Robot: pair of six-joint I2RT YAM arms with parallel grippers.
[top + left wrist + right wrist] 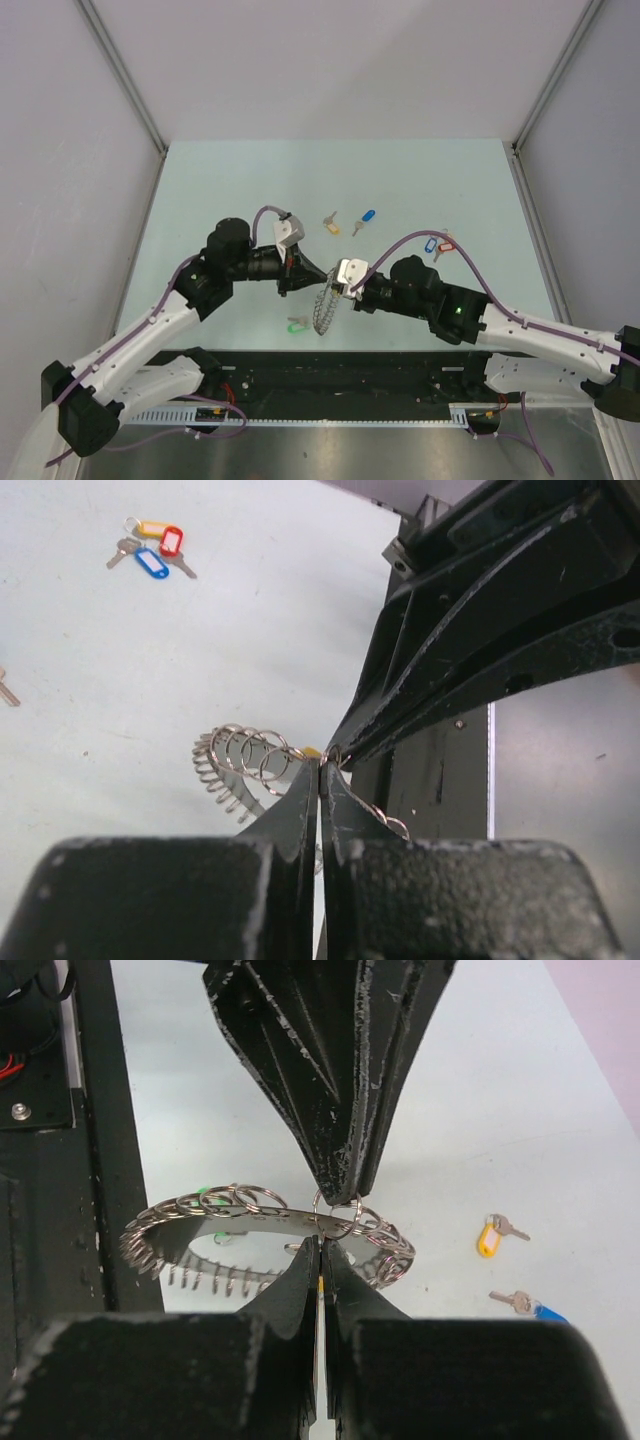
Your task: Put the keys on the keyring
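Keyring point(250, 1222): grey ring fringed with small loops, held off the table point(230, 190) between the two pincer tips, hanging near the table's near edge.
Left pincer point(320, 772): fingers pressed together, clamped on a small loop at the keyring's rim.
Right pincer point(320, 1250): fingers pressed together, clamped on the keyring's band, tip to tip with the left.
Green-tag key point(295, 323): flat on the table, just beside the hanging keyring.
Yellow-tag key point(331, 224): on the table, farther back.
Blue-tag key point(366, 216): near the yellow one.
Bunch of tagged keys point(155, 550): blue, red and orange tags, lying apart to the right.
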